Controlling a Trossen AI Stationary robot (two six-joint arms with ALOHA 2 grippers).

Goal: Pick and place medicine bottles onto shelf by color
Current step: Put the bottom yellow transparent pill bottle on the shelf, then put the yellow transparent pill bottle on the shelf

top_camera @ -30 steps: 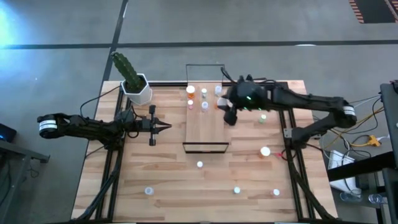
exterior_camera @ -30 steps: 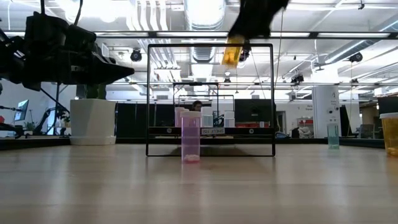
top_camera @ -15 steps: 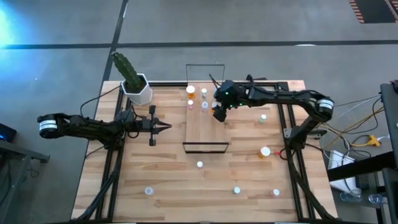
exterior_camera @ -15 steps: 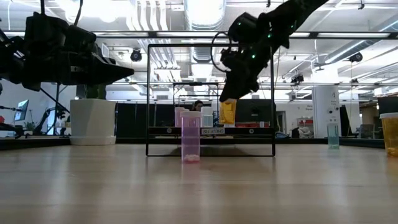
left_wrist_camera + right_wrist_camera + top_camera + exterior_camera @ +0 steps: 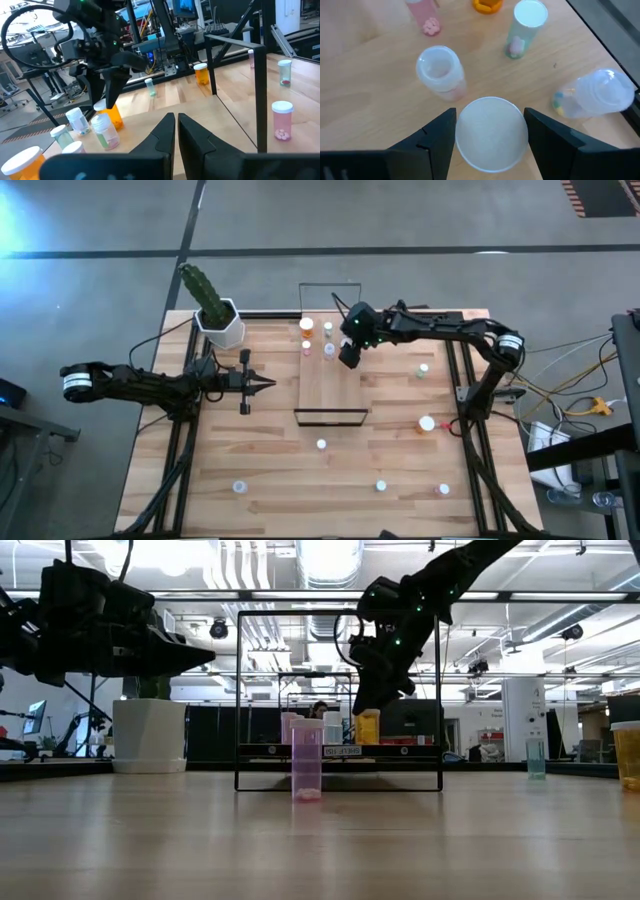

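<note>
The right gripper (image 5: 490, 131) has its two dark fingers (image 5: 434, 135) closed against the sides of an orange bottle (image 5: 368, 727), whose round white cap (image 5: 491, 133) fills the gap between them in the right wrist view. In the low view this bottle stands upright with its base at the level of the shelf (image 5: 330, 385), at the shelf's far end among other bottles. Just beyond the cap stand a clear bottle (image 5: 440, 70) with pinkish contents, a greenish bottle (image 5: 525, 27) holding a pink pill, a bluish bottle (image 5: 595, 95) with mixed coloured pills that leans near the shelf's edge, and an orange one cut off by the picture's edge. From above, the right arm reaches in a long line from the table's right side across to the shelf's far right corner, its wrist bent downward. The left gripper (image 5: 268, 385) waits left of the shelf, level above the table, its fingers pressed together with no gap. A pink bottle (image 5: 306, 758) with pills at its bottom stands on the table in front of the shelf; several more bottles stand scattered over the near and right parts of the table, their contents too small to make out. A potted cactus (image 5: 208, 302) sits at the far left corner.
</note>
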